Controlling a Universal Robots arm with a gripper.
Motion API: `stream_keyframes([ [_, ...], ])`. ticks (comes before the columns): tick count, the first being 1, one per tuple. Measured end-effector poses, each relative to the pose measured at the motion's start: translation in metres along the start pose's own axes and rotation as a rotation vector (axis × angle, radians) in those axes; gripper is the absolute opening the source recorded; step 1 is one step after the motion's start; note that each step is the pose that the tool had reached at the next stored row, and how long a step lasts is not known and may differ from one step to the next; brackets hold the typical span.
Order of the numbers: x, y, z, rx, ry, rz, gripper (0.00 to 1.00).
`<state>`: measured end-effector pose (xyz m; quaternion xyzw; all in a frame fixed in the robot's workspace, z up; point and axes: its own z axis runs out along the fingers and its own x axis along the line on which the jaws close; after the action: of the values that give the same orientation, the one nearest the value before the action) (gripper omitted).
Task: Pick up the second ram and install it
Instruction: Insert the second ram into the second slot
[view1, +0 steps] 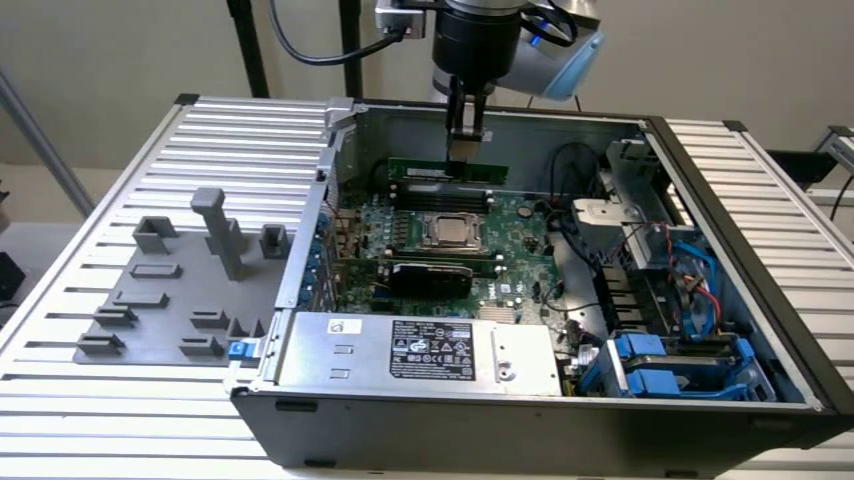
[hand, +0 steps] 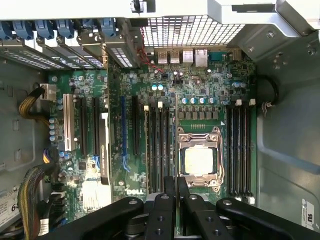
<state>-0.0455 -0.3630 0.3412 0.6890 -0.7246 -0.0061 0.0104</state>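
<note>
The gripper (view1: 463, 148), its fingers pinched together on the second ram (view1: 424, 171), held the stick on edge over the memory slots (view1: 441, 196) inside the open computer case (view1: 400, 440). In the exterior view this was at 12 o'clock from the processor (view1: 454, 231). The grip sat near mid-length, apparently to keep the stick level and parallel with the slots. The ram showed as a thin, long green board.

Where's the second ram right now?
In the exterior view, the second ram sits between the jaws of the gripper, inside the case near its far wall, beyond the CPU socket.
</note>
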Motion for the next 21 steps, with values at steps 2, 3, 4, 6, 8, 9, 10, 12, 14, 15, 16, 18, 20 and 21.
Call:
stream_keyframes([
  [2,0.0,0.0,0.0,0.0,0.0,0.0,0.13],
  [3,0.0,0.0,0.0,0.0,0.0,0.0,0.13],
  [4,0.0,0.0,0.0,0.0,0.0,0.0,0.13],
  [6,0.0,0.0,0.0,0.0,0.0,0.0,0.13],
  [8,0.0,0.0,0.0,0.0,0.0,0.0,0.13],
  [9,0.0,0.0,0.0,0.0,0.0001,0.0,0.13],
  [10,0.0,-0.0001,0.0005,0.0005,-0.0001,0.0,0.13],
  [12,0.0,-0.0001,0.0038,0.0033,-0.0001,0.0,0.13],
  [14,0.0,-0.0002,0.0075,0.0043,-0.0003,0.0,0.13],
  [15,0.0,-0.0002,0.0094,0.0044,-0.0003,0.0,0.13],
  [16,0.0,-0.0002,0.0112,0.0044,-0.0003,0.0,0.13],
  [18,0.0,-0.0003,0.0147,0.0044,-0.0002,0.0,0.13],
  [20,0.0,-0.0004,0.0185,0.0045,-0.0003,0.0,0.13],
  [21,0.0,-0.0004,0.0203,0.0044,-0.0002,0.0,0.13],
])
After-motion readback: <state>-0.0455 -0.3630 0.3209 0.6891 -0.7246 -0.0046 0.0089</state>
